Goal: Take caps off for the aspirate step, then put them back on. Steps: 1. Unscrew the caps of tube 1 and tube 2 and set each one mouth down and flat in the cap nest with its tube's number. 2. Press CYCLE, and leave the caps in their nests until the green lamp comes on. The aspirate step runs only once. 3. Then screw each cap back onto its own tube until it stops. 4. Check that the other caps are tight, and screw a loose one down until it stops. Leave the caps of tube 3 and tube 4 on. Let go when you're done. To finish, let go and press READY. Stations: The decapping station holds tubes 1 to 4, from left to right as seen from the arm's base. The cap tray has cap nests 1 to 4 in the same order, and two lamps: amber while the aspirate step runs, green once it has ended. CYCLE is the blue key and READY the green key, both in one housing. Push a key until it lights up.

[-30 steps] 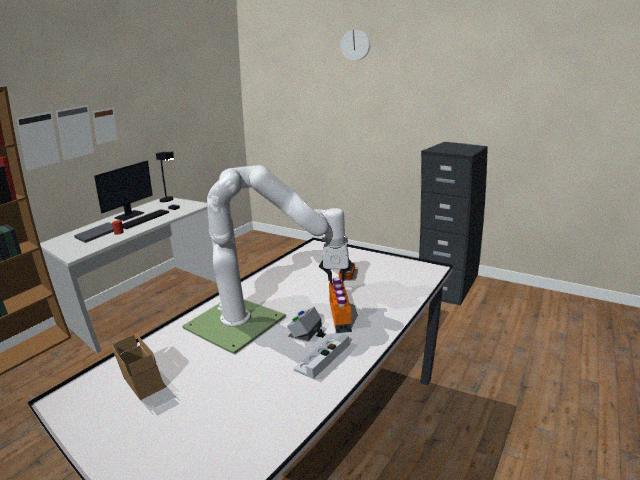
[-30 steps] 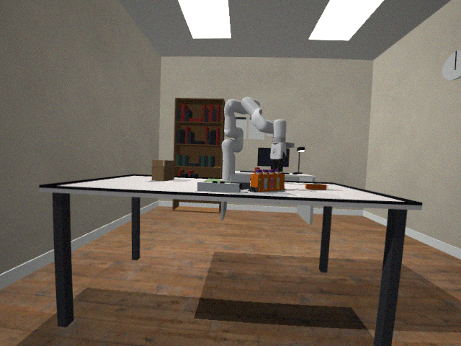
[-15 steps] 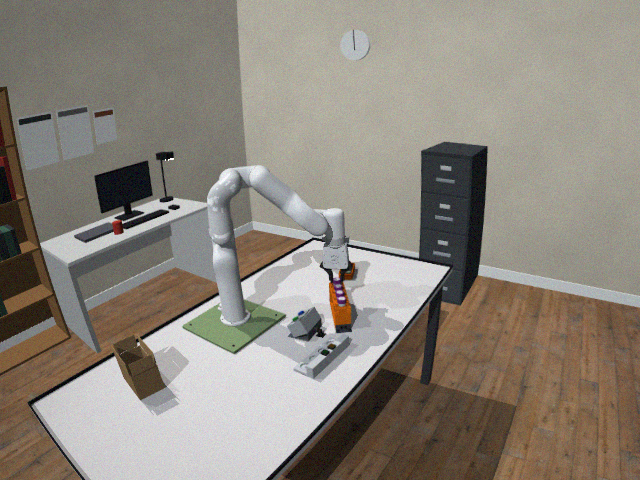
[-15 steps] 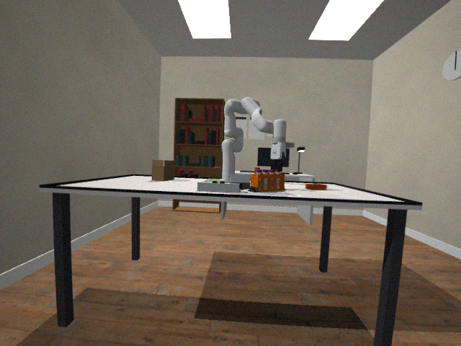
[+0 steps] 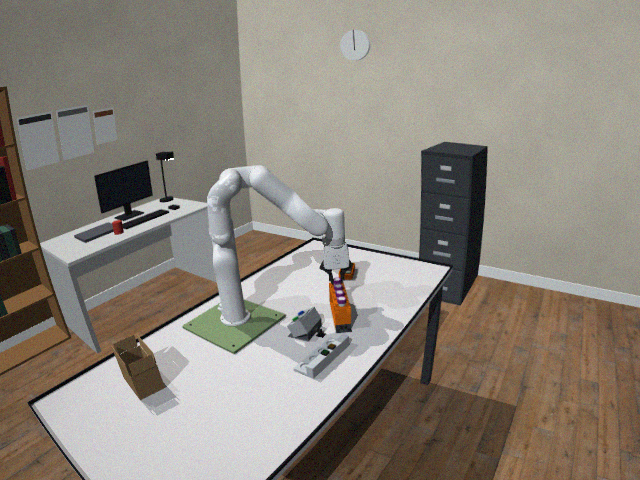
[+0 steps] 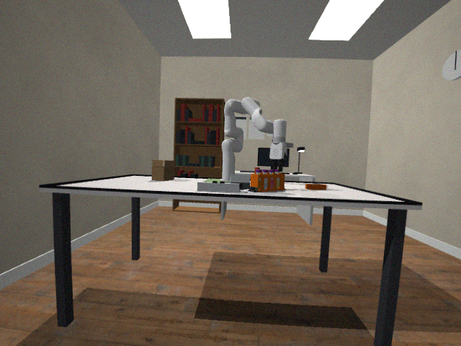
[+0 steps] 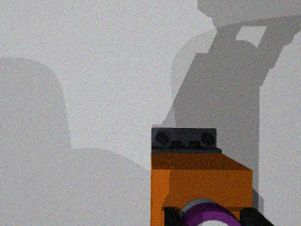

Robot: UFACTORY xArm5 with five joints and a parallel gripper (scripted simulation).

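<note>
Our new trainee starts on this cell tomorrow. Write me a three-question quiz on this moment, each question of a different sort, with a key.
1. True or false: the gripper is open and holds nothing.
2. What colour is the cap seen between the fingers in the wrist view? A. green B. purple C. red
3. Fill in the missing word: the arm stands on a ___ base plate.

Key
1. False: it is shut on a cap at the end of the orange decapping station farthest from the cap tray.
2. B
3. green
</note>
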